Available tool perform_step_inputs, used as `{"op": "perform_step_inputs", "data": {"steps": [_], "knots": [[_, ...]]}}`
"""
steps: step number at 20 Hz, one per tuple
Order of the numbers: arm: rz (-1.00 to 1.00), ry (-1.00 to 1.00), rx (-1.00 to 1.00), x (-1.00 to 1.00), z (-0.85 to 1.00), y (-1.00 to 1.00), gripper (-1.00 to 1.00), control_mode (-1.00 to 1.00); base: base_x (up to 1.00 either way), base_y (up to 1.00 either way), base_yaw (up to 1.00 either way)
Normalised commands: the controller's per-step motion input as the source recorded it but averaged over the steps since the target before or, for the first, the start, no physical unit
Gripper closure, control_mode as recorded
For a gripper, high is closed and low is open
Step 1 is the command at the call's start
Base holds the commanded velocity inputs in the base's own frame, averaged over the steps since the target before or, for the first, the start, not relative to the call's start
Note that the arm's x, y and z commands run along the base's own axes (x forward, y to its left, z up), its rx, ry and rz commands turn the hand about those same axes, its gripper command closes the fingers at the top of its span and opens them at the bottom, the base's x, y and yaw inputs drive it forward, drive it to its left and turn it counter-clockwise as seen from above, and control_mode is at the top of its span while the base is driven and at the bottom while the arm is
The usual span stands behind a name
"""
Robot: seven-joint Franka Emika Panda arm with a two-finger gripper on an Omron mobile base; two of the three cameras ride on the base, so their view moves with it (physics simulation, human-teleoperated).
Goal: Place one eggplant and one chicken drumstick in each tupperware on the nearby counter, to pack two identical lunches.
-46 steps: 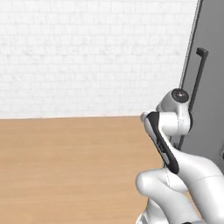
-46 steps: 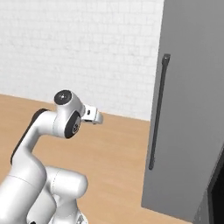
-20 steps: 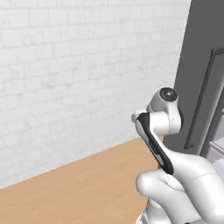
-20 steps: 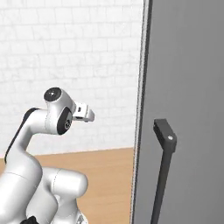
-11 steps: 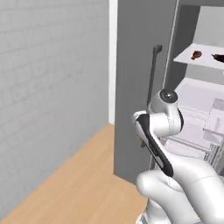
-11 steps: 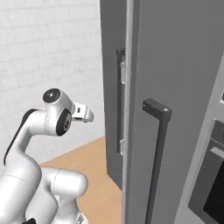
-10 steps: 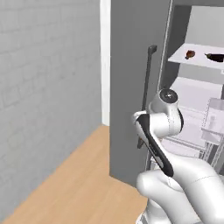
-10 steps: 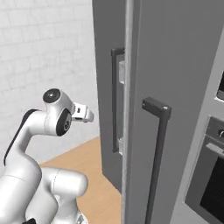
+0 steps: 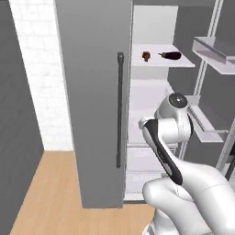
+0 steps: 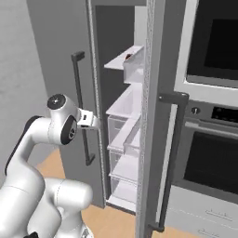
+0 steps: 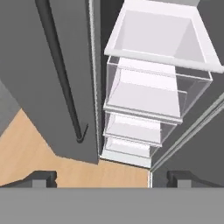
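You were at the fetching step, by my reading: nothing packed yet and the claw (image 11: pixel 111 178) empty, its two tips set wide apart at the bottom of the hand view. The base faced a tall grey refrigerator (image 9: pixel 151 119) with only the right door swung out, the left door (image 9: pixel 92 114) with its long bar handle (image 9: pixel 119 110) standing just beside the arm. In the right base view, wall ovens (image 10: pixel 209 93) sat immediately past the right door (image 10: pixel 153 116). The room around you had a white brick wall (image 9: pixel 41 69) and a light wooden floor (image 9: pixel 50 193). Inside the fridge, white shelves stepped down to clear drawers (image 11: pixel 148 96), which the hand camera looked down on. The food lay on the upper shelf (image 9: pixel 156 63), well above the arm's elbow: a dark eggplant (image 9: pixel 170 55) towards the right and, near it on the left but apart, a small brown item that looked like a chicken drumstick (image 9: pixel 146 56). Your next move called for lifting the claw to that shelf and reaching in between the doors, keeping clear of the door bin (image 9: pixel 215 48) on the right. These views gave no way to tell where the surface with the tupperware lay.
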Motion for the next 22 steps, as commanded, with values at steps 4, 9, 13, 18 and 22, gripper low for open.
{"op": "perform_step_inputs", "data": {"steps": [4, 9, 13, 18, 22], "knots": [[0.00, 0.00, 0.00, 0.00, 0.00, 0.00, -1.00, 1.00, 0.38, 0.56, -0.81], [0.00, 0.00, 0.00, 0.00, 0.00, 0.00, -1.00, 1.00, 0.33, 0.53, -0.49], [0.00, 0.00, 0.00, 0.00, 0.00, 0.00, -1.00, 1.00, 0.37, 0.56, -0.10], [0.00, 0.00, 0.00, 0.00, 0.00, 0.00, -1.00, 1.00, 0.40, 0.23, -0.16], [0.00, 0.00, 0.00, 0.00, 0.00, 0.00, -1.00, 1.00, 0.63, -0.04, -0.02]]}}
